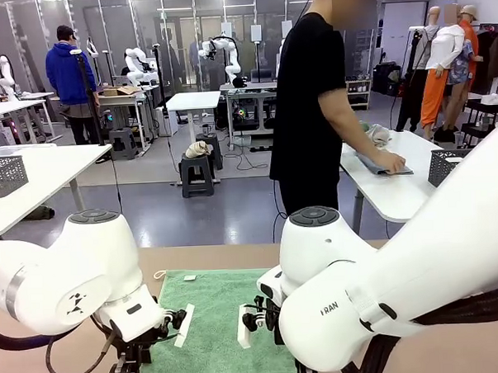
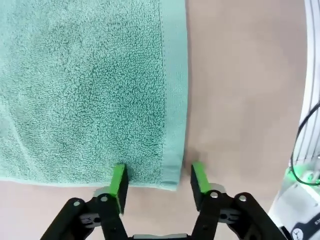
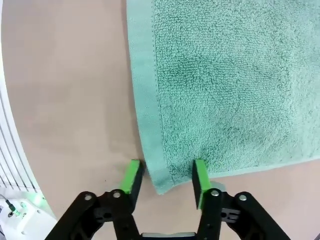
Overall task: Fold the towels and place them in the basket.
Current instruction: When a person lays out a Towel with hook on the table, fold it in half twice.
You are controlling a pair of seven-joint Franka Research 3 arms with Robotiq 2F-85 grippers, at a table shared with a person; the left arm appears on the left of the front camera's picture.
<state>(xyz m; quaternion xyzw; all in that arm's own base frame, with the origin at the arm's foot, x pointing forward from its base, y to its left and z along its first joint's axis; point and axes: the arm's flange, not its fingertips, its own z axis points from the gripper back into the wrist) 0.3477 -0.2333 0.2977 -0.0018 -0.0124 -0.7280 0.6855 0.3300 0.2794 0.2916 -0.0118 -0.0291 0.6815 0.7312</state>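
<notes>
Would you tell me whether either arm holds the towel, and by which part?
Nothing is gripped yet: the left gripper and the right gripper each straddle a near corner of the mint green towel with open jaws.

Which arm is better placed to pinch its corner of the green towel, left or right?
Probably right. Both claws straddle a corner of the towel, but the right claw stands narrower around it than the left claw.
</notes>
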